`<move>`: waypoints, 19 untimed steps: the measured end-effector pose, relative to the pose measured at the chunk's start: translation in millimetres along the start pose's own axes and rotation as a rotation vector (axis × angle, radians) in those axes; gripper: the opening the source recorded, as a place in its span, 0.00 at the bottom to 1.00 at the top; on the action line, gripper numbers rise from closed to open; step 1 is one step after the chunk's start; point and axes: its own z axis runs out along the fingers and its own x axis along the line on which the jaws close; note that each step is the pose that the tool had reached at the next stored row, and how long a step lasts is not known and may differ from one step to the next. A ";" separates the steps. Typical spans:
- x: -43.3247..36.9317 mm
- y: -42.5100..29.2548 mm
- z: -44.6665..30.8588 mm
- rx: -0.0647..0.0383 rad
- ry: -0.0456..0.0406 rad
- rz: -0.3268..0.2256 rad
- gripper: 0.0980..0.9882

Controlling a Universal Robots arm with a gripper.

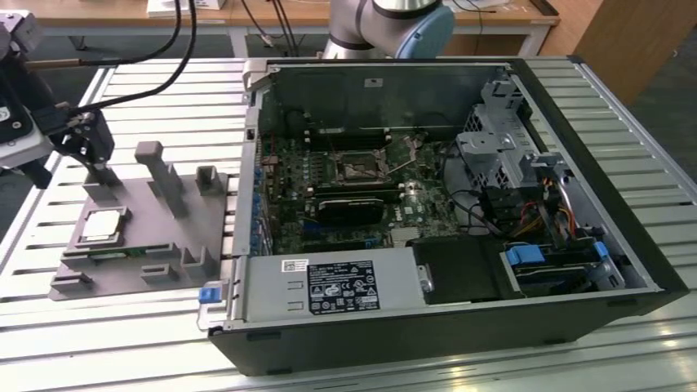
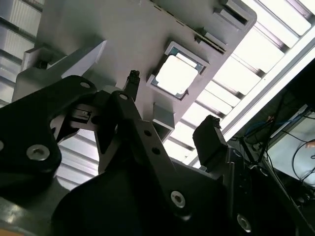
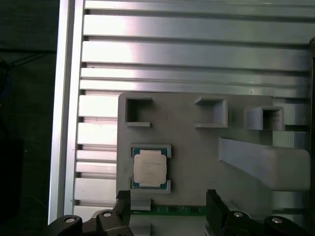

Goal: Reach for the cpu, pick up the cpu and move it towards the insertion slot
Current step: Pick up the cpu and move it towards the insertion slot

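The cpu (image 1: 101, 226) is a silvery square chip lying flat in a framed pocket of a grey fixture plate (image 1: 142, 237) at the exterior view's left. It also shows in both wrist views (image 2: 174, 73) (image 3: 149, 167). My gripper (image 1: 93, 159) hangs above the plate's far left corner, apart from the chip. It is open (image 2: 172, 105) (image 3: 167, 200), with nothing between its black fingers (image 3: 123, 202). The insertion slot (image 1: 357, 167) is a dark square in a silvery bracket on the motherboard inside the open computer case (image 1: 610, 122).
Grey upright posts (image 1: 163, 175) and small holders rise from the fixture plate. A narrow green circuit strip (image 3: 177, 210) runs across the plate next to the chip. Everything stands on a ribbed aluminium table (image 1: 130, 343). Black cables (image 1: 179, 49) hang at the back left.
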 end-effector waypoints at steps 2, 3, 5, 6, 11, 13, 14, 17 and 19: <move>0.2 -1.2 3.6 0.000 0.0004 0.000 0.70; 0.3 -1.8 5.4 0.000 0.0006 0.000 0.70; 0.4 -3.3 9.0 0.000 0.0012 0.000 0.70; 0.5 -3.9 10.8 0.000 0.0016 0.000 0.70; 0.7 -6.9 19.8 0.000 0.0028 0.000 0.70; 0.6 -7.7 23.3 0.000 0.0029 0.000 0.70; 0.6 -8.3 25.2 0.000 0.0029 0.000 0.70; 0.7 -9.8 30.6 0.000 0.0030 0.000 0.70; 1.2 -10.3 34.2 0.000 0.0030 0.000 0.70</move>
